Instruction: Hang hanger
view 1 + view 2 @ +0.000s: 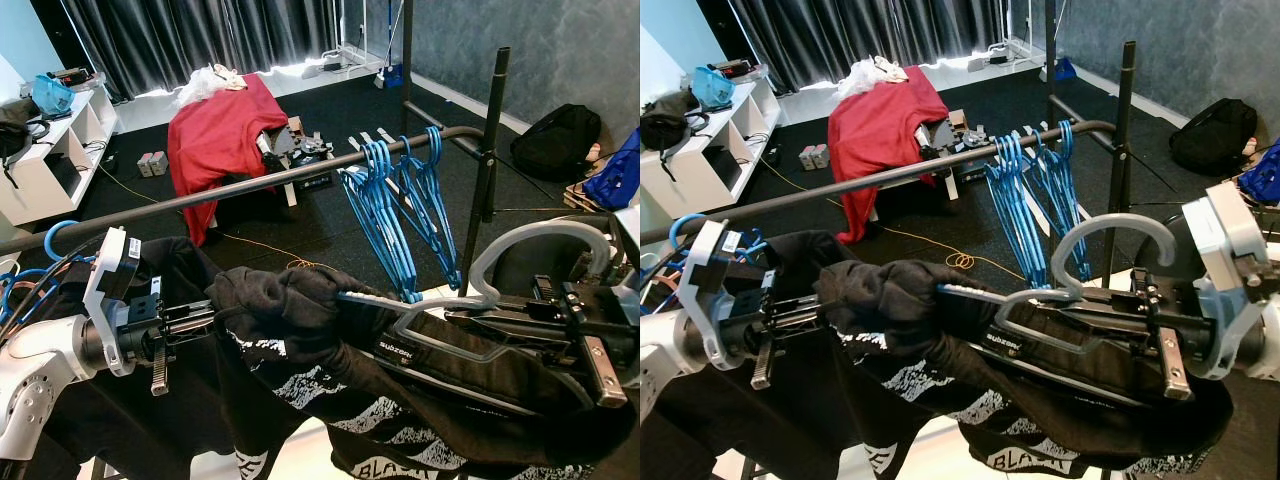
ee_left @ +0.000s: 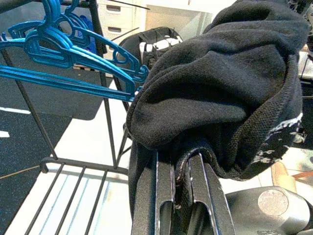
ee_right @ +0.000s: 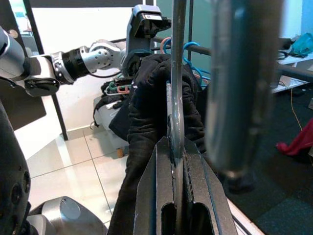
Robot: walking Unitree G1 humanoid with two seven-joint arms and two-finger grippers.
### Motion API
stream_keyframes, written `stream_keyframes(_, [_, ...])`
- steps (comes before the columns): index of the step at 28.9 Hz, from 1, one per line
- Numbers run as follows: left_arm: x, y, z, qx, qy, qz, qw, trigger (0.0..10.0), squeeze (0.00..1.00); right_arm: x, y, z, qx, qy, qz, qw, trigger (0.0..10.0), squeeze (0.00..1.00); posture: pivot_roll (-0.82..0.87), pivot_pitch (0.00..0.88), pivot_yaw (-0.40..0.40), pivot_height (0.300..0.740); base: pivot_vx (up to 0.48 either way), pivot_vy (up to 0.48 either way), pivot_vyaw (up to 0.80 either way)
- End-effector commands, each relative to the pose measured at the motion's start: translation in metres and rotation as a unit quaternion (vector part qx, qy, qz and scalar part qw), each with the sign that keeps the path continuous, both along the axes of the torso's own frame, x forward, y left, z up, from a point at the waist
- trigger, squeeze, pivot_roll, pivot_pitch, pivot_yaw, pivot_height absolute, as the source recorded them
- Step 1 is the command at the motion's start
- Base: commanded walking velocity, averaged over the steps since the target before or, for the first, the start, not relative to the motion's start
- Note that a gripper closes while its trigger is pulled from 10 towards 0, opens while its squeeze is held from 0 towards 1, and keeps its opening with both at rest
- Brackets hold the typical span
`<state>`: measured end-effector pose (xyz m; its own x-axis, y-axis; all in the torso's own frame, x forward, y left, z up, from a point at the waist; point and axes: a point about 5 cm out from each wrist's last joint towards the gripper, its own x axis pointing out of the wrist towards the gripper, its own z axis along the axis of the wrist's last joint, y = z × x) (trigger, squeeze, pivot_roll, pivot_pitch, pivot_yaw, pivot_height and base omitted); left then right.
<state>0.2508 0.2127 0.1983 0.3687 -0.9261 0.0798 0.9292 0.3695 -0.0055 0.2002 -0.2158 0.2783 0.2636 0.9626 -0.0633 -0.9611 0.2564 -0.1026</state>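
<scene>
Grey plastic, one hanger (image 1: pixel 1095 262) is clamped by the closed right gripper (image 3: pixel 175 161); one black garment (image 1: pixel 300 320) is seemingly pinched by the left gripper (image 2: pixel 180 171).

The black garment (image 1: pixel 330 350) hides part of the grey hanger (image 1: pixel 1095 250), and its hem is cropped.

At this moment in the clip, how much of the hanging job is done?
Done: the black garment is partly on the grey hanger. In hand: the right end effector is shut on the hanger, and the left end effector is shut on the garment's bunched end. Left: the hook is below and in front of the rail, not over it, so it must be lifted on, near the blue hangers.
</scene>
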Motion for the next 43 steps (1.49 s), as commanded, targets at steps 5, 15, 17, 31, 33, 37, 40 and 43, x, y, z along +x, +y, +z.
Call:
stream_keyframes(5, [0.006,0.013,0.010,-0.013,-0.028,0.042,0.999,0.0,0.00,0.004,-0.001,-0.010,-0.030,0.010,-0.017,0.999,0.0,0.00,-0.18,0.000,0.131,0.740,0.000,0.000,0.00])
stream_keyframes(15, [0.036,0.077,0.058,-0.092,-0.107,0.275,0.951,0.0,0.00,0.000,-0.015,-0.063,-0.170,0.096,-0.070,0.978,0.0,0.00,-0.19,0.000,0.133,0.740,0.000,0.000,0.00])
stream_keyframes(17, [0.047,0.089,0.056,-0.112,-0.089,0.343,0.928,0.0,0.00,-0.001,-0.012,-0.063,-0.169,0.097,-0.064,0.979,0.0,0.00,-0.19,0.000,0.140,0.740,0.000,0.000,0.00])
stream_keyframes(31, [0.078,0.101,0.010,-0.063,0.020,0.522,0.851,0.0,0.00,-0.002,-0.001,-0.054,-0.149,0.066,-0.040,0.986,0.0,0.00,-0.18,0.000,0.145,0.740,0.000,0.000,0.00])
stream_keyframes(33, [0.079,0.101,0.008,-0.061,0.024,0.526,0.848,0.0,0.00,-0.002,0.000,-0.052,-0.144,0.061,-0.036,0.987,0.0,0.00,-0.18,0.000,0.145,0.740,0.000,0.000,0.00])
stream_keyframes(37, [0.083,0.097,0.000,-0.012,0.027,0.538,0.842,0.0,0.00,-0.004,0.005,-0.040,-0.117,0.038,-0.023,0.992,0.0,0.00,-0.18,0.000,0.151,0.740,0.000,0.000,0.00])
stream_keyframes(40, [0.088,0.079,-0.005,0.016,0.022,0.503,0.864,0.0,0.00,-0.001,0.006,-0.028,-0.091,0.003,-0.035,0.995,0.0,0.00,-0.18,0.000,0.153,0.740,0.000,0.000,0.00])
stream_keyframes(43, [0.084,0.044,-0.002,-0.009,0.009,0.403,0.915,0.0,0.00,0.015,0.003,-0.018,-0.059,-0.044,-0.088,0.993,0.0,0.00,-0.17,0.000,0.150,0.740,0.000,0.000,0.00])
